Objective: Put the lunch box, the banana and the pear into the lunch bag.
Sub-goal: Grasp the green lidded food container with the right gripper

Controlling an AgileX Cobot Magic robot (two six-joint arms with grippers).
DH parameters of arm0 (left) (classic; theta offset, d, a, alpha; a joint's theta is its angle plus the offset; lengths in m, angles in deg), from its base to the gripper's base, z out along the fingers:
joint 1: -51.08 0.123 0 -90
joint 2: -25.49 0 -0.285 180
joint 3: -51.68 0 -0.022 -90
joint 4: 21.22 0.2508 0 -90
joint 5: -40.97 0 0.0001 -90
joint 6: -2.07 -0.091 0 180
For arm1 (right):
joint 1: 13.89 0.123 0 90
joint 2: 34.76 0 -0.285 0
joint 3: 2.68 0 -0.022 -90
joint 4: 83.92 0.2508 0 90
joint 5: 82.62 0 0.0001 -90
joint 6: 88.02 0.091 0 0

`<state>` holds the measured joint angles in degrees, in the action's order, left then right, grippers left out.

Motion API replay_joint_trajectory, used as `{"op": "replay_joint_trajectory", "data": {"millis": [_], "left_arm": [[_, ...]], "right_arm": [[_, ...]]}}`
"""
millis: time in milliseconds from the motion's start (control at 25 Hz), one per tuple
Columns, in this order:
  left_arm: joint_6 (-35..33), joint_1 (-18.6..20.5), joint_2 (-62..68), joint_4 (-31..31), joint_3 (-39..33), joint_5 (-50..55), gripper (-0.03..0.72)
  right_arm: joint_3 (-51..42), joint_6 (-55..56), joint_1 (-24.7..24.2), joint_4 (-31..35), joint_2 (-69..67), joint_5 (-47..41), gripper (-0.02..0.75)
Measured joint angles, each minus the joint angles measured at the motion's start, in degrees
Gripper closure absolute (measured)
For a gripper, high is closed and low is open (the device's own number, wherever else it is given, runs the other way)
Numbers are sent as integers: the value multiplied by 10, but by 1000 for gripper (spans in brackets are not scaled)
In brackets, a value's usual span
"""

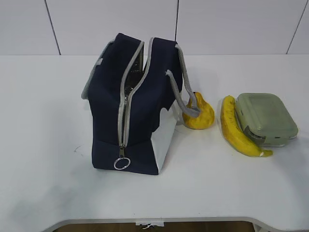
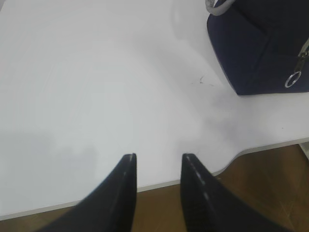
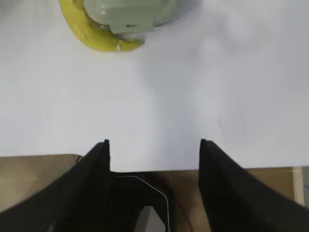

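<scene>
the bag point(image 1: 137, 108) stands unzipped on the white surface point(image 1: 43, 121). right of it lies the pear point(image 1: 199, 114) under a handle, then the banana point(image 1: 236, 130) touching the box point(image 1: 266, 118). left pincer point(image 2: 158, 162) and right pincer point(image 3: 154, 145) both hang apart, empty, over the near edge.

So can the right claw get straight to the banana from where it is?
Probably yes. The right claw is open and empty, with only bare table between it and the banana. The lunch box crowds the banana's far side.
</scene>
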<state>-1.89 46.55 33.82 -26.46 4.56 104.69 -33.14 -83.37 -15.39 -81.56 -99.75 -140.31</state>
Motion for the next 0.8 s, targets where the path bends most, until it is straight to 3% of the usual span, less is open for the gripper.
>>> {"op": "replay_joint_trajectory", "data": {"millis": [200,320,640,800], "left_arm": [[0,0,0,0,0,0,449],[0,0,0,0,0,0,449],[0,0,0,0,0,0,449],[0,0,0,0,0,0,449]], "right_arm": [[45,-20,-3,6,-110,16,284],[68,-71,-38,59,-168,37,284],[74,-371,-218,332,-247,34,284],[83,-483,-284,416,-295,0,284]]}}
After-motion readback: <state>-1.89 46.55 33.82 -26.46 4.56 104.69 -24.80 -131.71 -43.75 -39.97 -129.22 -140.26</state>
